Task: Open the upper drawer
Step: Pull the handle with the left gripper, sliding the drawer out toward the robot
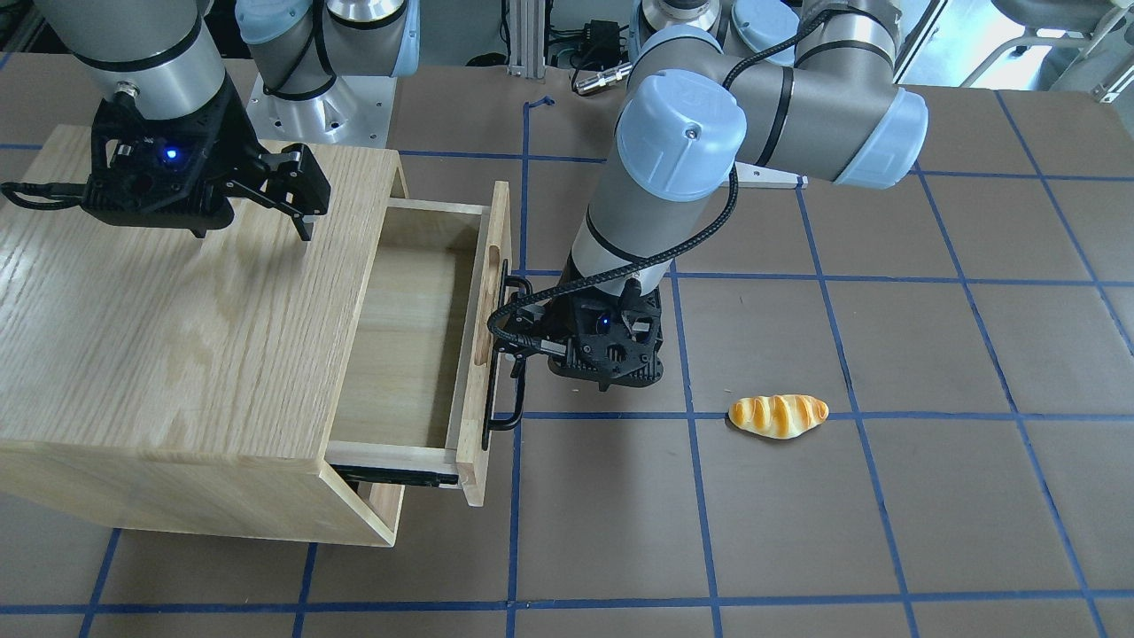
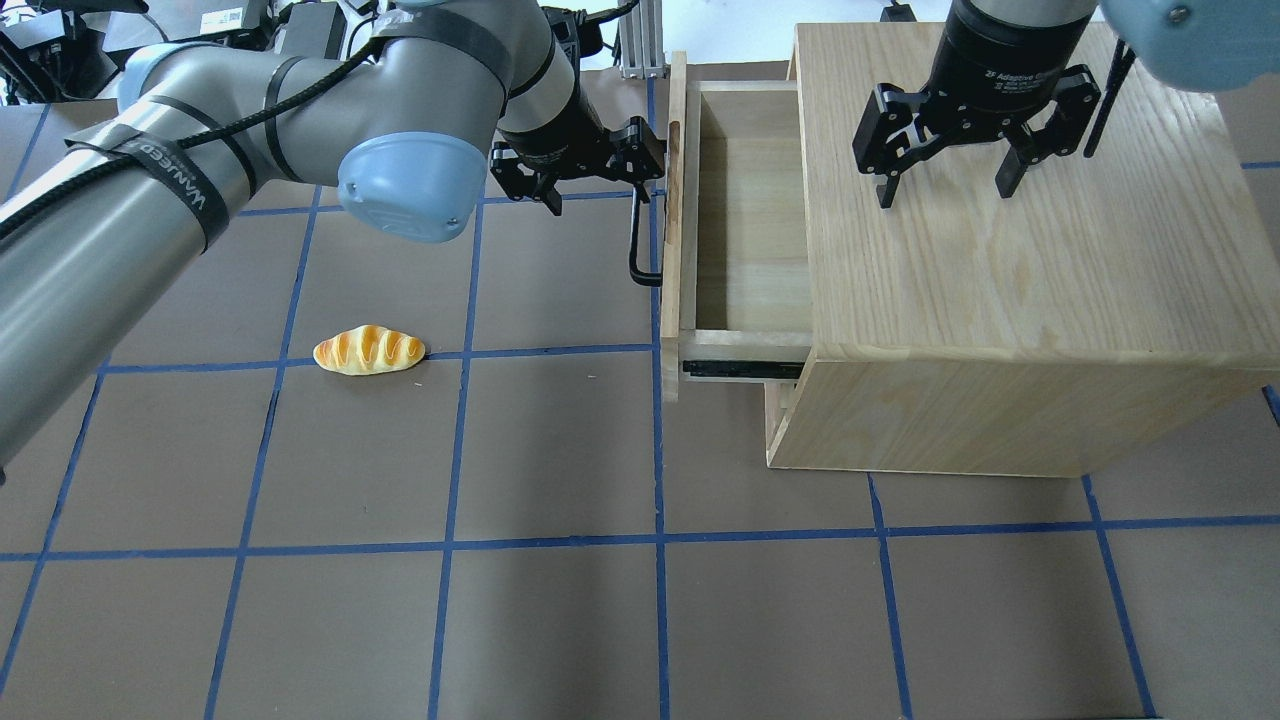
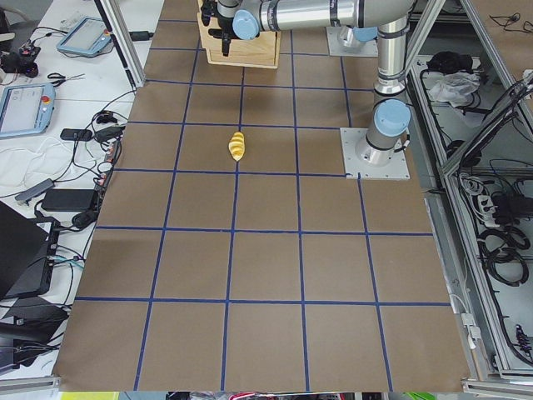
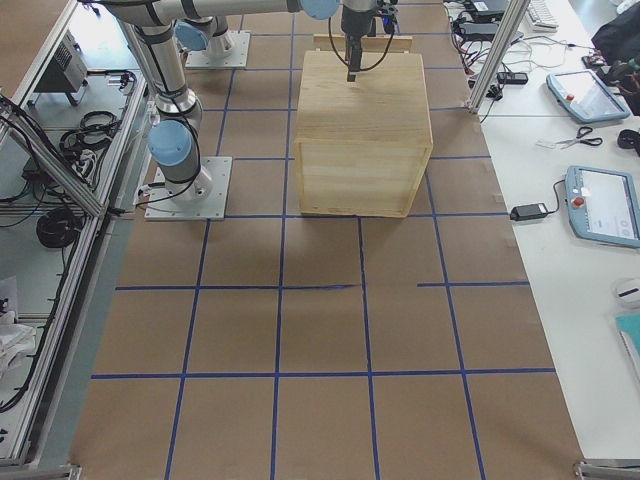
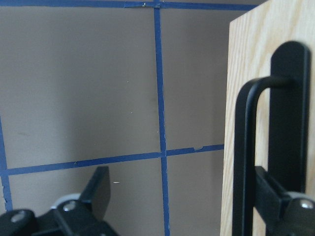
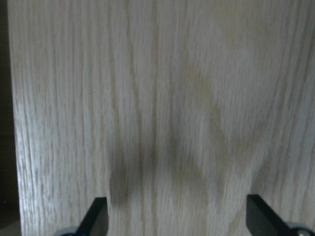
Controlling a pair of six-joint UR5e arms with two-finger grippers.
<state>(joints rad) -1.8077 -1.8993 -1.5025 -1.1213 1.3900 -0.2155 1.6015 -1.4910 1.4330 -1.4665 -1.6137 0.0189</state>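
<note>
Table (image 2: 560, 600): brown surface marked off in squares by blue tape lines.

Bread roll (image 2: 368, 350): lies on the robot's left half of the table, just beside a tape line. It is well apart from the cabinet and from both arms.

Cabinet (image 2: 1020, 260): an oak-grain box on the robot's right half of the table, with its open face turned toward the left arm.

Upper drawer (image 2: 750, 230): stands partly out of the cabinet's top opening, extended toward the robot's left. Its pale wood floor is exposed to the overhead view. A black slide rail (image 2: 740, 368) shows under its near side. The front panel carries an oval slot (image 1: 485, 310) and a long black bar handle (image 2: 640, 245) on the outer face.

Left gripper (image 2: 600, 190): at the drawer front, level with the handle. The fingers are spread wide and clamp nothing. In the left wrist view one finger (image 5: 275, 196) sits behind the bar, between it and the panel. The other finger (image 5: 98, 187) hangs over the table, clear of the drawer.

Right gripper (image 2: 947, 195): pointed down over the cabinet top, near the edge above the drawer. The fingers are spread wide and hold nothing. Whether the tips touch the wood cannot be told.
</note>
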